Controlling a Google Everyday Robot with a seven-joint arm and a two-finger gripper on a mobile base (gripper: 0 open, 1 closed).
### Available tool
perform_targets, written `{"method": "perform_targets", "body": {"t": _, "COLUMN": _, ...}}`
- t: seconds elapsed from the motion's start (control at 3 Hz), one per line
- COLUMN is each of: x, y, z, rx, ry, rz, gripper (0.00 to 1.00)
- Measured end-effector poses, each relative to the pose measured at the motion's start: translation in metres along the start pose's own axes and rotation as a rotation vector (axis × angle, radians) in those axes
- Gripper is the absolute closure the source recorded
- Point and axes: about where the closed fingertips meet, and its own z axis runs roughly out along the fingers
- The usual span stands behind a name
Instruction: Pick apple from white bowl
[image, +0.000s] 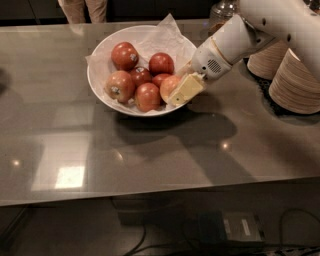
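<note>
The white bowl (100, 57) could slide on the desk (150, 165) or tip if the lift drags its right rim, where the end effector (179, 94) sits low. The crumpled paper (167, 35) may snag. The red apples (148, 96) touching the pale apple (169, 86), which is in the bowl against the end effector, could roll. I cannot tell whether that apple is gripped, and a shallow hold would drop it.

Grey table (150, 165), white bowl (102, 50) on it, beige bowl stacks (295, 82) nearby, tool (177, 93) at bowl's rim
</note>
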Motion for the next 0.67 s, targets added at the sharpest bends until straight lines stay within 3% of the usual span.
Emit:
{"method": "perform_targets", "body": {"t": 0.33, "x": -0.0001, "y": 0.0000, "z": -0.0002, "rx": 0.000, "ry": 0.000, "rz": 0.000, "gripper": 0.87}}
{"method": "perform_targets", "body": {"t": 0.67, "x": -0.0013, "y": 0.0002, "z": -0.0016, "rx": 0.000, "ry": 0.000, "rz": 0.000, "gripper": 1.00}}
